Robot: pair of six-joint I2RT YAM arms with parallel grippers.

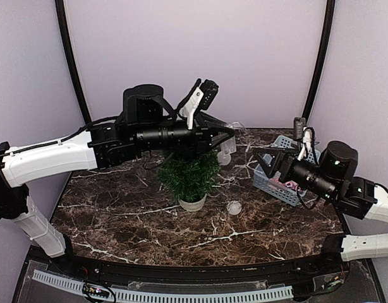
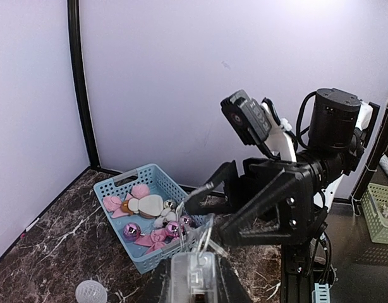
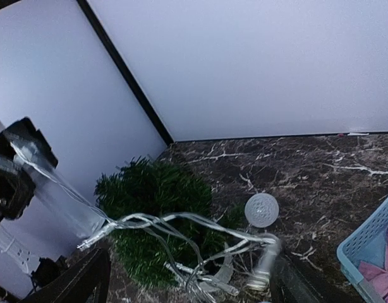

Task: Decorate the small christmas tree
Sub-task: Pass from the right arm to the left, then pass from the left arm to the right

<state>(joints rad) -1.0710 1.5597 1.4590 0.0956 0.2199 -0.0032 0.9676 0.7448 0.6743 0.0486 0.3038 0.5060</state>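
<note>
The small christmas tree stands in its pale pot mid-table, partly under my left arm. My left gripper hangs over the tree's right side, shut on the clear box at one end of a light string. The string's clear wires hang loosely in the air toward my right gripper. That gripper is open, its fingers wide apart. The string's free end is blurred between them and touches neither finger. In the top view my right gripper sits over the basket.
A blue basket at the right holds pink bows, pink and silver baubles and a white figure. A clear patterned ball lies on the marble right of the pot. Black frame posts rise in the back corners.
</note>
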